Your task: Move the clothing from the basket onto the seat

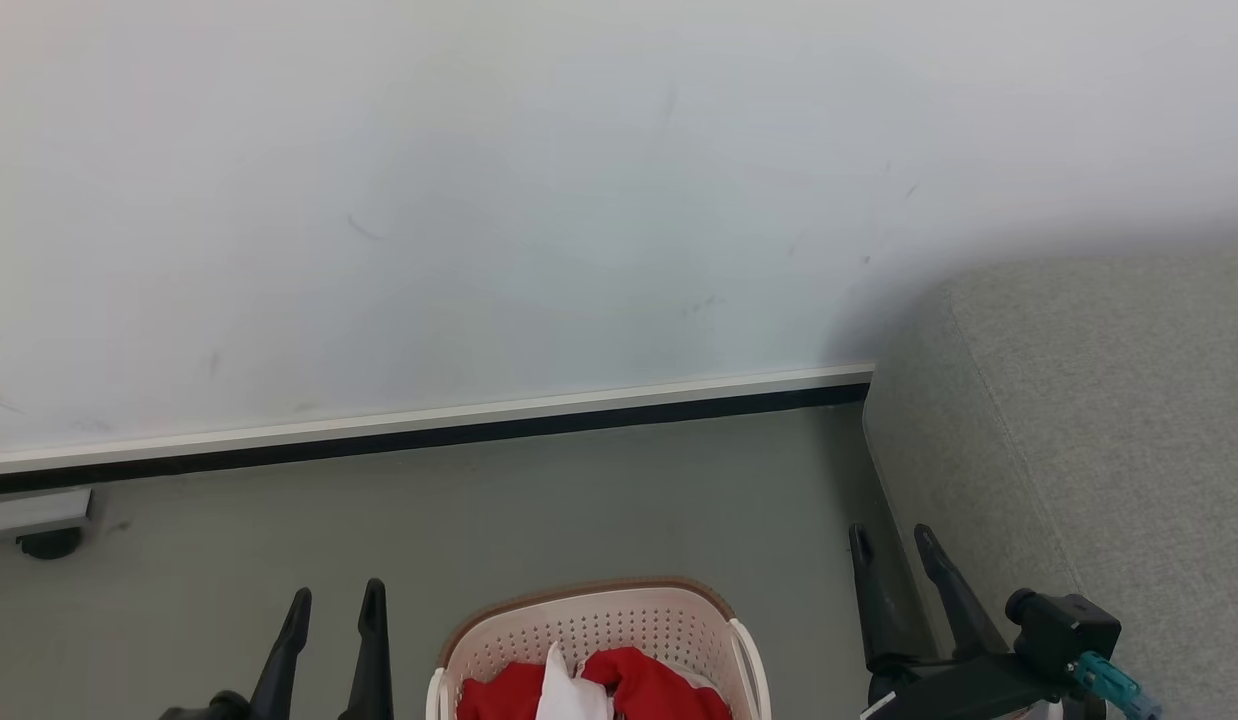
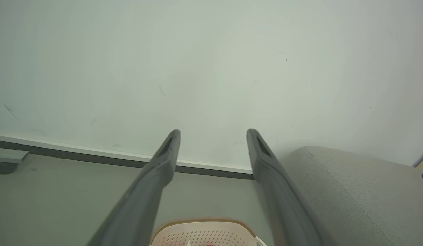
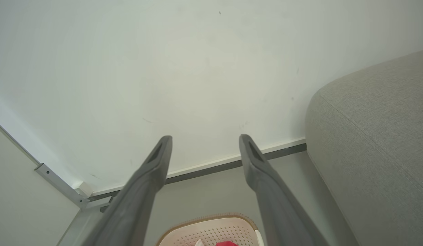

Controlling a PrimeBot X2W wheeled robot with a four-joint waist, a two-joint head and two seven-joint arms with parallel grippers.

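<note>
Red fabric with white bits, that's the clothing (image 1: 629,690), all piled in the basket (image 1: 599,620), none on the seat (image 1: 1109,450) yet, so I'd say I'm right at the start.

Head view: the basket sits on the floor (image 1: 479,520) between my two arms, out from the wall. The seat runs along the floor's right side. My left gripper (image 1: 337,592) has its fingers apart and empty, just left of the basket. My right gripper (image 1: 891,532) is also apart and empty, right up beside the seat's side. Worry one: swinging that arm in could scrape the upholstery. Worry two: the basket is half cut off at the bottom, so I'd be reaching a bit blind.

Left wrist view: fingers spread wide, nothing between them, and the basket's brown rim (image 2: 204,220) is low down. The perforated wall looks like a finger-snagger, and light plastic like that would probably slide or tip if I hook it.

Right wrist view: same deal, fingers apart, with a sliver of red (image 3: 228,243) in the basket. The pieces look bunched together, so one pinch could lift two, or one could trail off and drop on the floor short of the seat (image 3: 375,136).
</note>
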